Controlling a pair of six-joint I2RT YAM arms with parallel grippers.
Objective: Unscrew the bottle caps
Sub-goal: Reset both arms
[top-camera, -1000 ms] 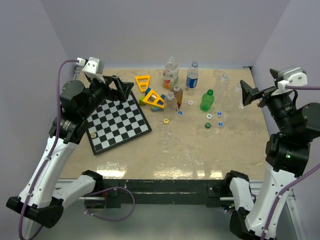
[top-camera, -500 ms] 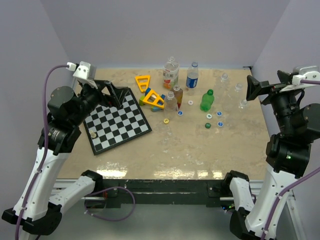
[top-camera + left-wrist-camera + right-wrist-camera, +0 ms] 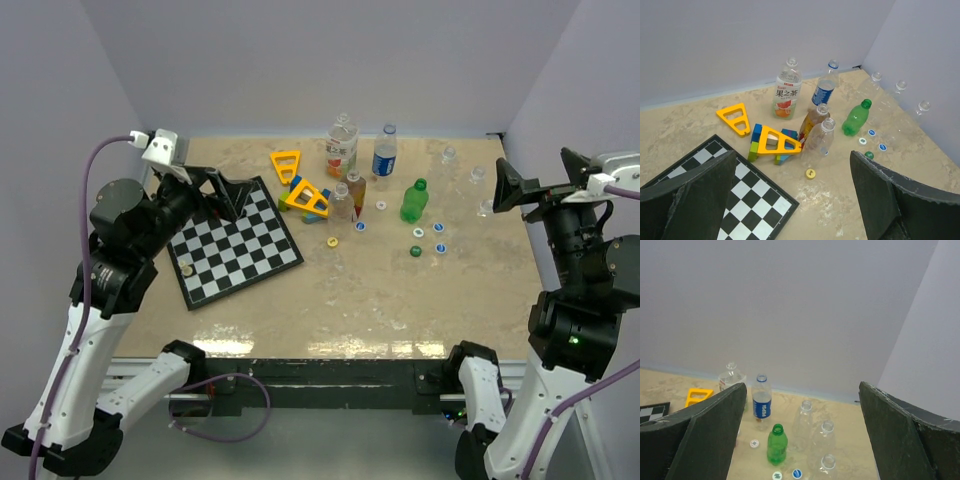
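Observation:
Several bottles stand at the back of the table: an orange-labelled one (image 3: 341,150), a blue-labelled one (image 3: 385,155), a green one (image 3: 414,201), a brownish one (image 3: 356,189) and clear ones (image 3: 342,203) (image 3: 477,176). Their mouths look open. Loose bottle caps lie around them: yellow (image 3: 332,241), white (image 3: 381,206), green (image 3: 415,251), blue (image 3: 439,228). My left gripper (image 3: 232,189) is open and empty above the chessboard's far corner. My right gripper (image 3: 520,185) is open and empty, raised at the right edge. The left wrist view shows the yellow cap (image 3: 810,173) and green bottle (image 3: 856,118). The right wrist view shows the green bottle (image 3: 776,445).
A black-and-white chessboard (image 3: 235,245) lies at the left with a small piece (image 3: 186,267) on it. Yellow triangular frames (image 3: 286,162) and coloured blocks (image 3: 308,199) lie left of the bottles. Grey walls close in the back and both sides.
The left arm has moved slightly to the left, still above the board. The right arm has pulled back to the right and lifted. Both grippers stay open; the bottles and caps have not moved.

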